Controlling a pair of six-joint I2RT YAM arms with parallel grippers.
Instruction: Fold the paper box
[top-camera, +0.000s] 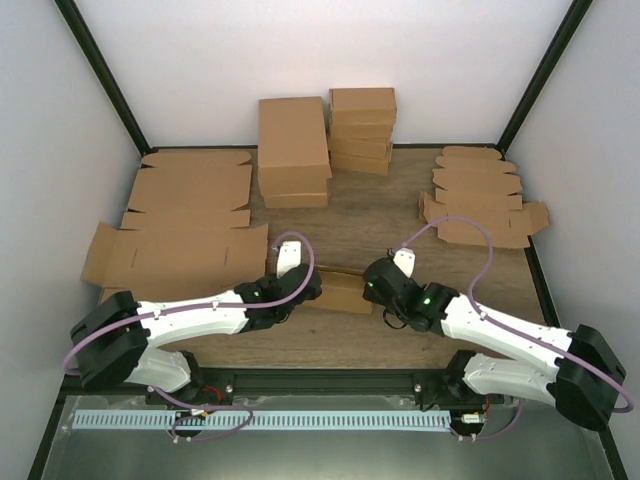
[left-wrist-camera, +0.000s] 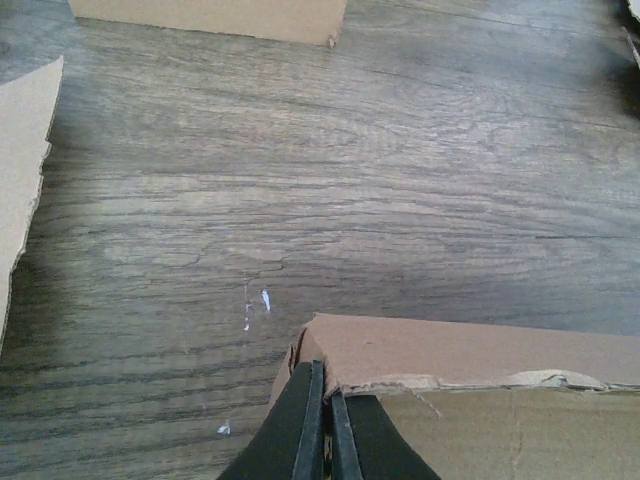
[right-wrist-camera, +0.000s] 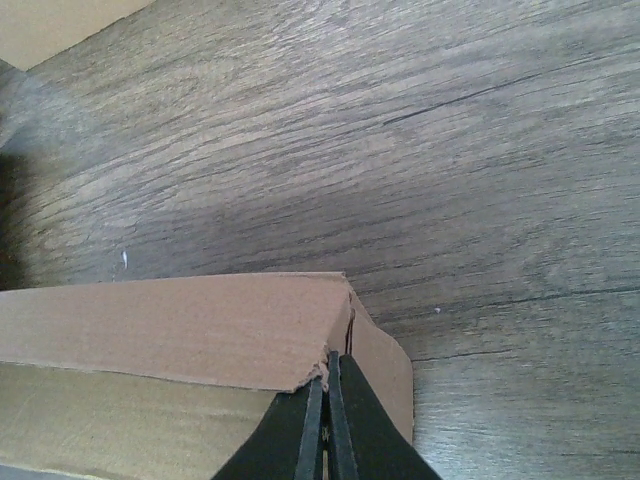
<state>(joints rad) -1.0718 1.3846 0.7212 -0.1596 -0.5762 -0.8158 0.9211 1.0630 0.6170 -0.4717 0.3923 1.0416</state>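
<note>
The paper box (top-camera: 345, 292), by the near edge of the bench (top-camera: 385, 215), looks mostly formed. The left gripper (left-wrist-camera: 320, 378) and right gripper (right-wrist-camera: 327, 368), jaws shut on the cardboard, touch its end corners; tucking probably remains.

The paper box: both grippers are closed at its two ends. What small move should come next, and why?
Probably push both closed tips a little inward to seat the end corners. The left gripper and the right gripper are shut, with their tips at opposite corners of the paper box. The cardboard edges there look ragged and not fully tucked.
</note>
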